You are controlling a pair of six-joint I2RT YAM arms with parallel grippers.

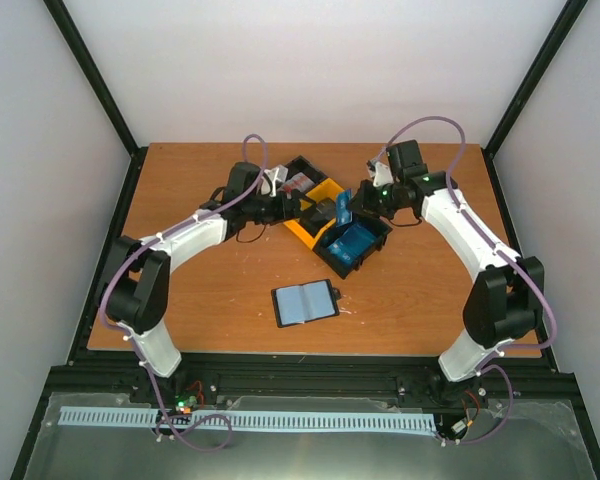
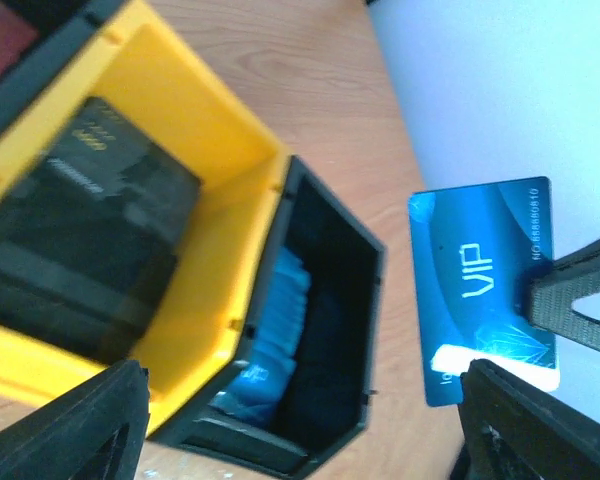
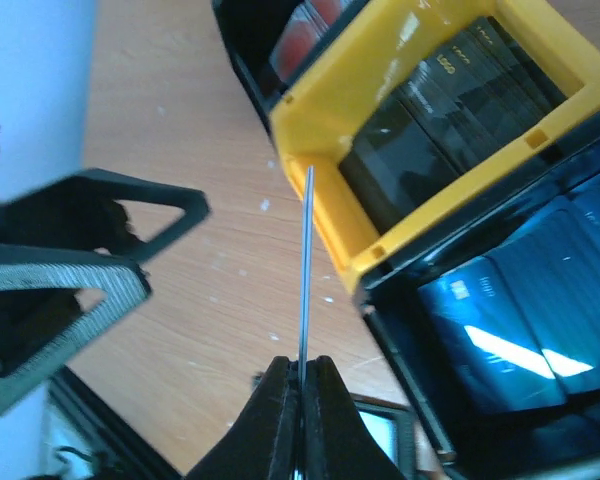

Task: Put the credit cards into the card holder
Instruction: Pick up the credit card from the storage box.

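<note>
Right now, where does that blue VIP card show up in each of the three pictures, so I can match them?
Top external: the blue VIP card is held up over the bins, just right of centre.
Left wrist: right of centre, face-on.
Right wrist: edge-on, a thin line at centre, pinched by the right gripper.
Shared landmark: the yellow bin.
</note>
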